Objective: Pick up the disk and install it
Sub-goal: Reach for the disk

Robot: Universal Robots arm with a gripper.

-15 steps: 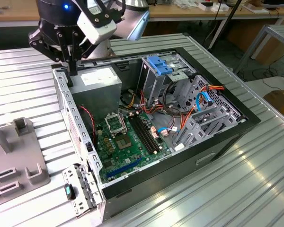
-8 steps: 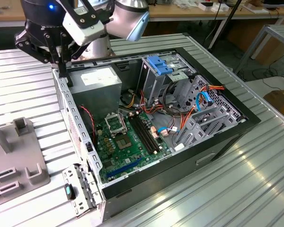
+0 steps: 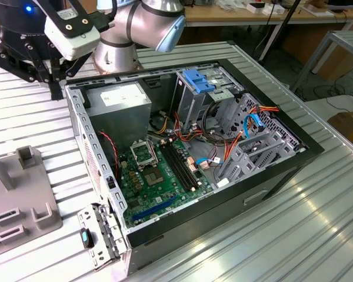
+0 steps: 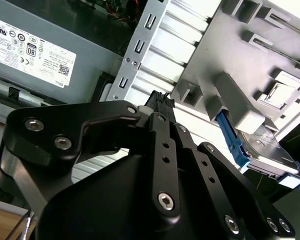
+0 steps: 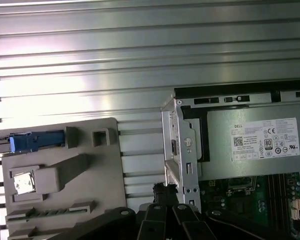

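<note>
The disk [image 4: 270,152], a grey metal drive in a blue rail, stands on edge in a slot of the grey fixture plate [image 4: 250,60]. In the first wrist view its blue rail [image 5: 36,141] lies along the plate [image 5: 65,200]. My gripper [image 4: 160,102] hovers over the ribbed table, between the plate and the open computer case [image 5: 182,150], apart from the disk. Its black fingertips [image 5: 165,190] are pressed together with nothing between them. In the exterior view the gripper [image 3: 50,79] hangs just to the left of the case's rear left corner.
The open case [image 3: 282,170] holds a power supply [image 3: 117,103], a motherboard [image 3: 159,176], cables and a metal drive cage with a blue bracket [image 3: 197,79]. The fixture plate [image 3: 17,200] lies at the exterior view's left. Ribbed table [image 3: 294,235] surrounds the case.
</note>
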